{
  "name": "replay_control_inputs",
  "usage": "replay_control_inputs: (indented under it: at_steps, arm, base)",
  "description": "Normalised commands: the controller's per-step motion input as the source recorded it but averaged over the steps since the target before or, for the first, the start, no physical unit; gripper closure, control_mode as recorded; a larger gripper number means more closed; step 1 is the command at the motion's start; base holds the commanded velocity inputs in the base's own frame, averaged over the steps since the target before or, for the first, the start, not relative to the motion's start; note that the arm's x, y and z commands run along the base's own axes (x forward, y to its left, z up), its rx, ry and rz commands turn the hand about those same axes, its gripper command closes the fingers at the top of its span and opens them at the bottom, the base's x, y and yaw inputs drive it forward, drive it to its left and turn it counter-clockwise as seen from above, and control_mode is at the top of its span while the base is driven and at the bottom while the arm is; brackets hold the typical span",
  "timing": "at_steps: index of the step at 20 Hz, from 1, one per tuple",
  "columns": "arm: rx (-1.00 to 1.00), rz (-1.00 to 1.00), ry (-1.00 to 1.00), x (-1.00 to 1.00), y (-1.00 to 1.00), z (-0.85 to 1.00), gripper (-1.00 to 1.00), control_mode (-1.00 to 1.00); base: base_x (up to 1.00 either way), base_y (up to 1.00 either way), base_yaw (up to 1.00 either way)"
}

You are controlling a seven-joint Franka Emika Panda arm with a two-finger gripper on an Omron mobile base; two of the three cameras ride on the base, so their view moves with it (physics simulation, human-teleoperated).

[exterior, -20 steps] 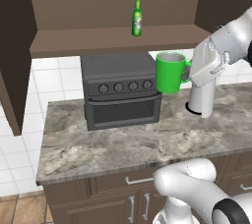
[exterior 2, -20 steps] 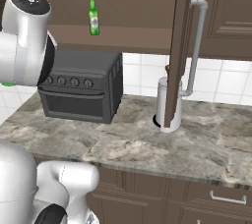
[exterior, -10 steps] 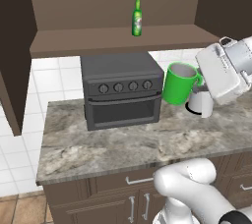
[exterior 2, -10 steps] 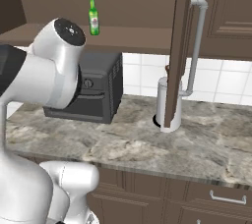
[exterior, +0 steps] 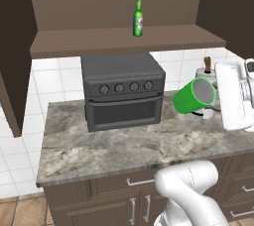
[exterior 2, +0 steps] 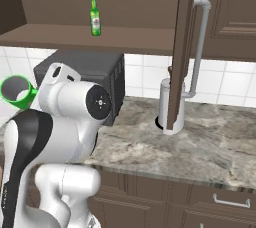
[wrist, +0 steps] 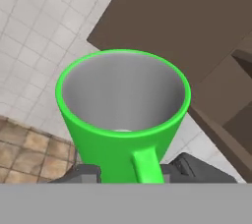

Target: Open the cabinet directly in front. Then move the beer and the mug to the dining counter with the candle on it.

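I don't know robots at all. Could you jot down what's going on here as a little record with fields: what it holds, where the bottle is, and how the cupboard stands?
held item: bright green cylindrical mug with a greyish inside, tipped sideways in the air
gripper: shut on the mug, dark fingers on either side of its handle
bottle: slim green glass beer bottle, upright on the cupboard shelf
cupboard: dark brown wooden wall cabinet, doors open
below the shelf: dark toaster oven on a marbled stone counter
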Motion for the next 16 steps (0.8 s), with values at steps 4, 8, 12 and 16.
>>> replay_control_inputs:
  at_steps: [4, 8, 12, 16]
  arm:
    - [0.05, 0.10, -0.32, 0.00, 0.00, -0.22, 1.00, -1.00]
    - [0.01, 0.04, -0.09, 0.00, 0.00, 0.00, 1.00, -1.00]
    - [0.00, 0.00, 0.00, 0.00, 0.00, 0.00, 1.00, -1.00]
    - [0.00, 0.00, 0.00, 0.00, 0.00, 0.00, 1.00, -1.00]
  base:
    - [0.00, 0.00, 0.00]
    - [0.00, 0.00, 0.00]
    - [0.00, 0.00, 0.00]
    - [0.00, 0.00, 0.00]
